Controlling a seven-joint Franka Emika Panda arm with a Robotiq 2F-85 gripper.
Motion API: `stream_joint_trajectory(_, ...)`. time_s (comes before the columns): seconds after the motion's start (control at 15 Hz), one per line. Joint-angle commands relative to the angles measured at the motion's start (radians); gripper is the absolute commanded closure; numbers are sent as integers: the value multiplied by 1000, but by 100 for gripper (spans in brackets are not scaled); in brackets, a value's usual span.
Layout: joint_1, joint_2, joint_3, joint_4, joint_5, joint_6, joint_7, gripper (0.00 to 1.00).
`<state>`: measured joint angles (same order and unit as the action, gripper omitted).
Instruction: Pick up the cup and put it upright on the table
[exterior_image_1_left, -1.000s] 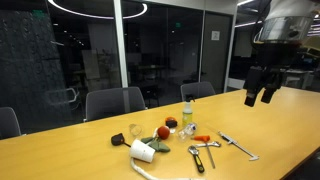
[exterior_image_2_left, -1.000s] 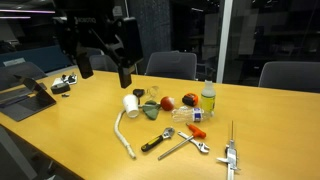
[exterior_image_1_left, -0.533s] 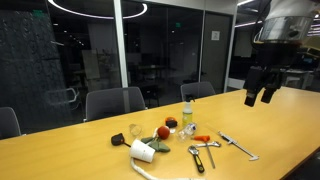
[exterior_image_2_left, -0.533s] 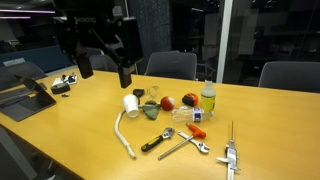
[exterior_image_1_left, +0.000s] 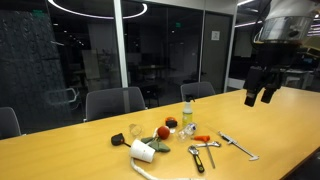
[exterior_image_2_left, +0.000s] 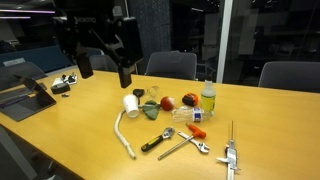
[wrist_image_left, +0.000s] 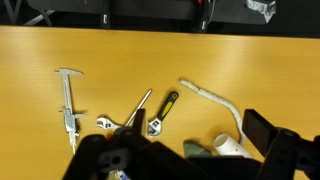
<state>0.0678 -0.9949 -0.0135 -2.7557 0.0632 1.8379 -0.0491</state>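
A: Cup (exterior_image_1_left: 142, 151) is lying on its side on the table (exterior_image_1_left: 290, 125), at the edge of the clutter and just beside a white hose (exterior_image_2_left: 124, 133). A red fruit (exterior_image_1_left: 162, 131) and wrenches (exterior_image_1_left: 197, 155) are sitting near.

B: Gripper (exterior_image_1_left: 259, 99)?

A: It is hanging high, well apart from the cup, fingers spread and carrying nothing. Likely it is waiting up there because the crowding is leaving only a descent from above.

No legible text anywhere (too small) — wall sign (exterior_image_1_left: 215, 35), bottle label (exterior_image_2_left: 207, 100)
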Motion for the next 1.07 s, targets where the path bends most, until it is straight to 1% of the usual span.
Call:
stream_joint_trajectory(0.0, -6, 1, 4, 2, 4, -3, -4, 0)
stream_joint_trajectory(0.27, -2, -1, 5, 4, -1, 1, -14, 0)
stream_joint_trajectory(0.53, 28, 13, 23, 32, -14, -20, -65, 0)
stream_joint_trajectory(0.8, 74, 53, 63, 62, -54, -47, -129, 0)
stream_joint_trajectory(1.0, 127, 101, 105, 93, -85, -50, -176, 0)
